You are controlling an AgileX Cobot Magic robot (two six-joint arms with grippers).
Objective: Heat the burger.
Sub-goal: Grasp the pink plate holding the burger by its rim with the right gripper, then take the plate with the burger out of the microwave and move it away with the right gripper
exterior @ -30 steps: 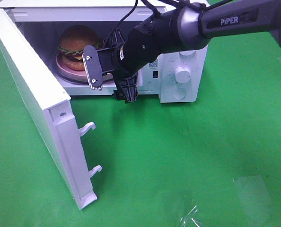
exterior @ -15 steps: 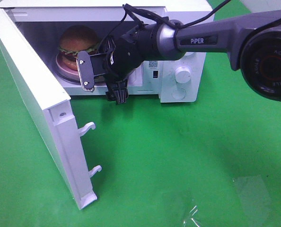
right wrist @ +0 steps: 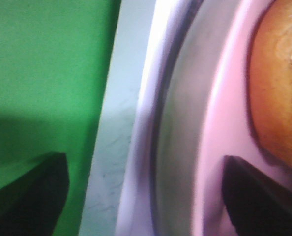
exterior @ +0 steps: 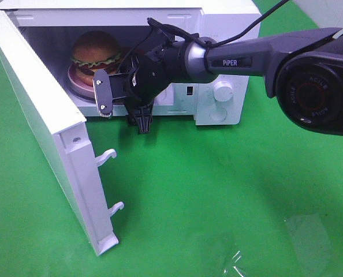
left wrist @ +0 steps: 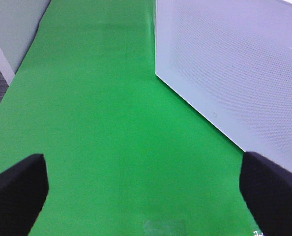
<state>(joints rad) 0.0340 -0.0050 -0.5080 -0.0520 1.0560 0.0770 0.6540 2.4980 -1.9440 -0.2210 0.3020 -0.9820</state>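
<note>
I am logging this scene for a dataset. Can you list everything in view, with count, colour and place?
microwave: one, white, back of the green table, door swung open toward the front left
burger: one, golden-brown bun with green lettuce, on the plate inside the microwave
plate: one, pink, in the microwave cavity
table: one, green cover
clear film: one piece, transparent, front right of the table
left gripper: one, black, open, over bare table beside the microwave
right gripper: one, black, open, at the microwave opening by the plate

Right arm (exterior: 241, 55): grey tube marked PiPER, black joints
Cable (exterior: 160, 26): black, looped
Right gripper (exterior: 122, 95): black, grey finger plate with screws
Elbow joint (exterior: 319, 86): AGILEX lettering
</note>
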